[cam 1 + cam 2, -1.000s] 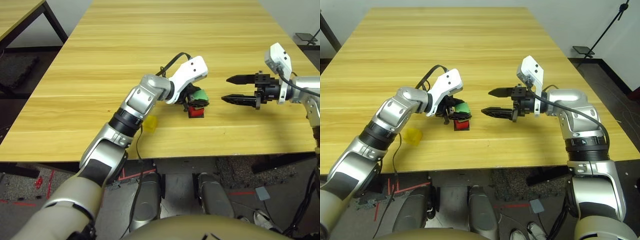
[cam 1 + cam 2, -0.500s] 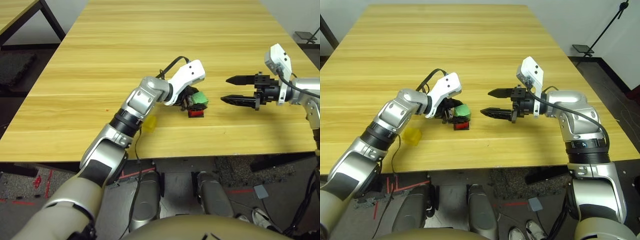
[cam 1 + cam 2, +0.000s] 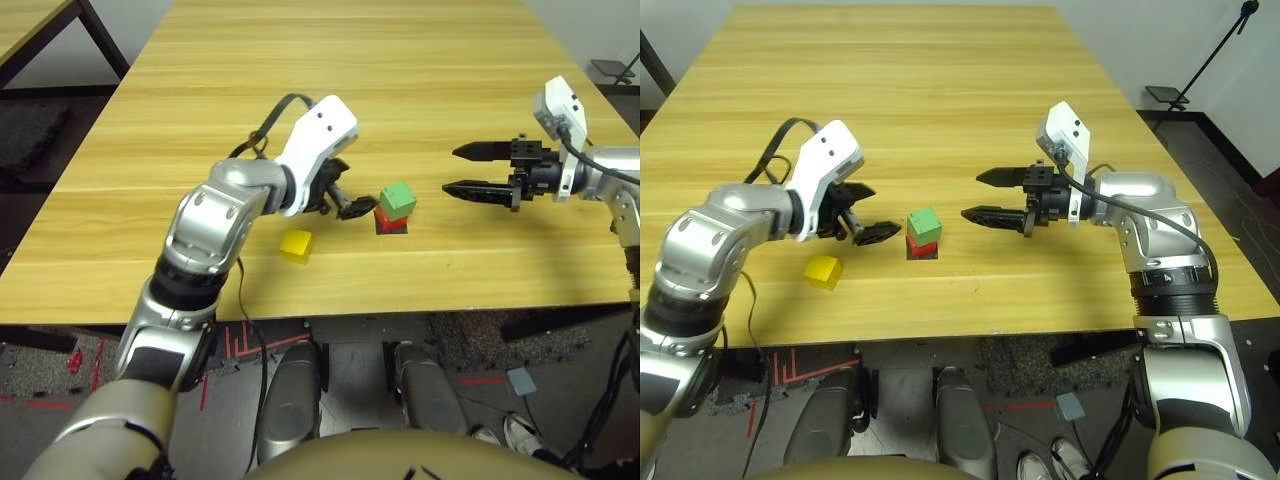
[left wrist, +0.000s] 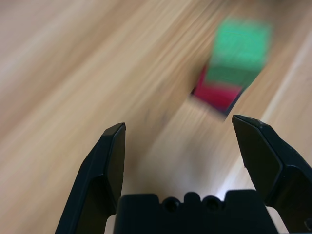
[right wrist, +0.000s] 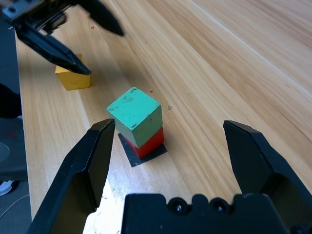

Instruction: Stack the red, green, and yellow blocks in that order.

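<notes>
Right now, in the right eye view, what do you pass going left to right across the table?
yellow block → left gripper → green block sitting on the red block → right gripper

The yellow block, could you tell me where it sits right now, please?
The yellow block lies alone on the table, on the robot's left of the green block stacked on the red block, near the left gripper.
</notes>
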Action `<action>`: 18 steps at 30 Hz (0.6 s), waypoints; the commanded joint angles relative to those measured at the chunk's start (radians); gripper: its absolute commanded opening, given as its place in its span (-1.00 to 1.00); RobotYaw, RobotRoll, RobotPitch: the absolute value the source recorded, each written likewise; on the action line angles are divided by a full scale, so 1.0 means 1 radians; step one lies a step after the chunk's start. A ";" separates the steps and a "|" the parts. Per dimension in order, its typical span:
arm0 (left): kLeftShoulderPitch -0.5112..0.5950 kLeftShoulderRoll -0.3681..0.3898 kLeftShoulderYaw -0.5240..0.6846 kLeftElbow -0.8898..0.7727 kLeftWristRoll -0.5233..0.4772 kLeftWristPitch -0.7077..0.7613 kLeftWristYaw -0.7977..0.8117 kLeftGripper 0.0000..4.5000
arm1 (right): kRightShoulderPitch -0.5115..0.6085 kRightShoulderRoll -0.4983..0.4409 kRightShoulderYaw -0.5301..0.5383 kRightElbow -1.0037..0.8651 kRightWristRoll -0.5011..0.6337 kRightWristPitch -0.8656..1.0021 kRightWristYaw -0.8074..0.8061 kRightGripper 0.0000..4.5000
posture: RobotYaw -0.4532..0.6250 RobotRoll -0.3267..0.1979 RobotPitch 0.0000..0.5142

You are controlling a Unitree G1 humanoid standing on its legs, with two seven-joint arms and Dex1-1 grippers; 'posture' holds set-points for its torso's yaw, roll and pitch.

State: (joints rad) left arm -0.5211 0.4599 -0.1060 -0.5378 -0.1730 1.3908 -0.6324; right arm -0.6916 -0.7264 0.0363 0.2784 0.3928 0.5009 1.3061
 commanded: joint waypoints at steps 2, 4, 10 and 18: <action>0.103 -0.016 0.067 -0.141 0.015 0.152 0.127 0.98 | -0.038 0.014 0.031 0.042 -0.025 -0.021 0.026 1.00 | 0.43 -0.15 -0.59; 0.144 -0.034 0.090 -0.181 0.014 0.189 0.167 0.98 | -0.051 0.023 0.039 0.055 -0.030 -0.024 0.034 1.00 | 0.46 -0.16 -0.58; 0.246 -0.080 0.144 -0.232 -0.007 0.212 0.226 0.98 | -0.080 0.041 0.052 0.093 -0.042 -0.040 0.053 1.00 | 0.50 -0.18 -0.56; 0.320 -0.078 0.166 -0.186 -0.033 0.134 0.242 0.91 | -0.094 0.055 0.058 0.116 -0.053 -0.051 0.062 1.00 | 0.51 -0.19 -0.54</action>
State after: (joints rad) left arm -0.2126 0.3875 0.0578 -0.7417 -0.1941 1.5398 -0.3974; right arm -0.7771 -0.6736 0.0889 0.3935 0.3538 0.4591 1.3645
